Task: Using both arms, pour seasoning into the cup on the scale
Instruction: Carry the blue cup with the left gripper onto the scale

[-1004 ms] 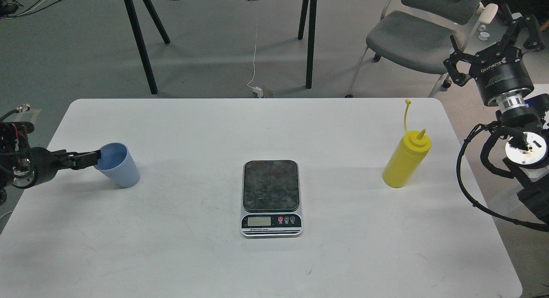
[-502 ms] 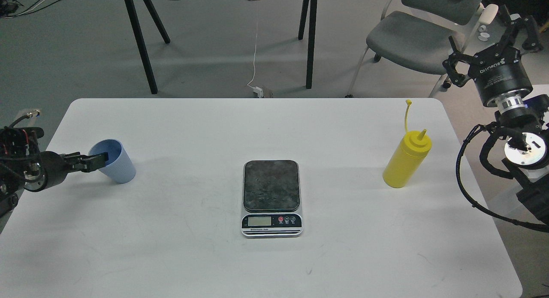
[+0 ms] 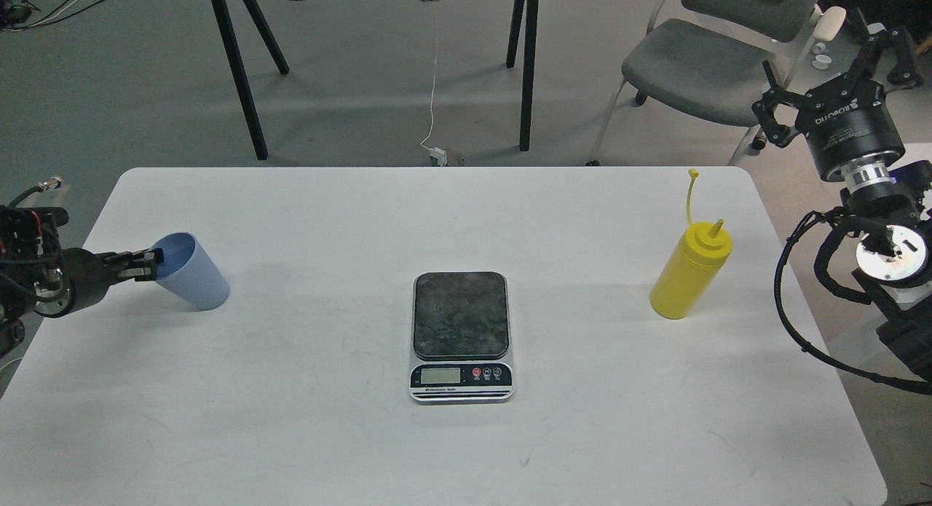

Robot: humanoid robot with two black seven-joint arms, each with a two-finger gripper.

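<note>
The light blue ribbed cup [image 3: 191, 271] is on the white table [image 3: 466, 455] at the far left, tipped with its mouth toward the left. My left gripper [image 3: 149, 265] comes in from the left edge and pinches the cup's near rim. The scale [image 3: 460, 314] lies at the table's middle, its dark plate bare and its display toward me. The yellow squeeze bottle [image 3: 689, 271] stands upright near the right edge, cap strap sticking up. My right gripper [image 3: 828, 68] is open and empty, raised off the table's right side, up and to the right of the bottle.
A grey chair [image 3: 692, 65] stands behind the table's right corner, close to my right gripper. Black trestle legs [image 3: 244, 76] and a white cable [image 3: 433, 91] are on the floor beyond the far edge. My right arm's cables [image 3: 801, 302] hang beside the table's right edge.
My left gripper has drawn back to the left with the cup's rim, and the cup has shifted left and tipped over more. The right gripper has barely moved.
</note>
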